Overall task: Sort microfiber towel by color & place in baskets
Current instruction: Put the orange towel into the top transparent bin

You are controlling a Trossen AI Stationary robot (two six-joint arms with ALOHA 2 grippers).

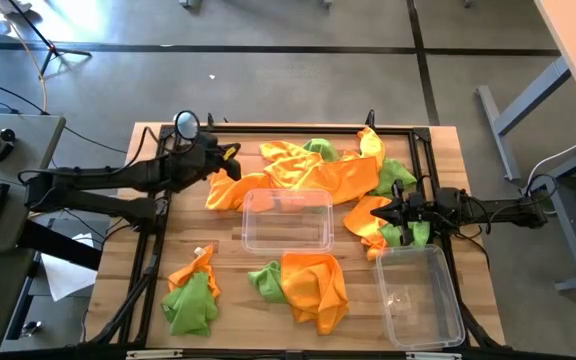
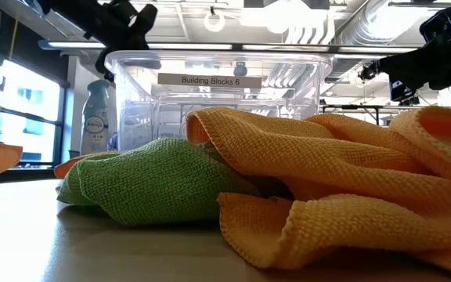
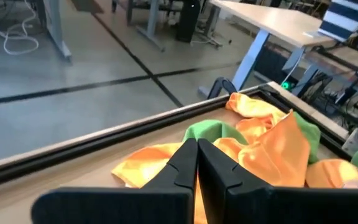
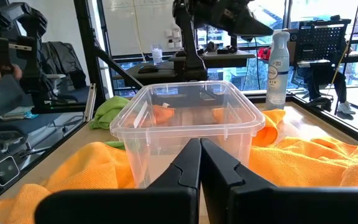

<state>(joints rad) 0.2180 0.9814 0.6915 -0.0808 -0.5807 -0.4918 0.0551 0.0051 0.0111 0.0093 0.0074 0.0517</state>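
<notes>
Microfiber towels, orange and lime green, lie scattered around the central clear basket, which holds nothing. A second empty basket sits nearer its right front. Left gripper and right gripper flank it, fingers closed, holding nothing.

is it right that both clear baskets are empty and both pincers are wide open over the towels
Not quite. Both baskets, the middle one and the one nearer the right arm, are indeed empty, but the pincers are shut, not wide open. The left wrist view shows the left pincer with its fingers pressed together, and the right wrist view shows the same for the right pincer.
</notes>
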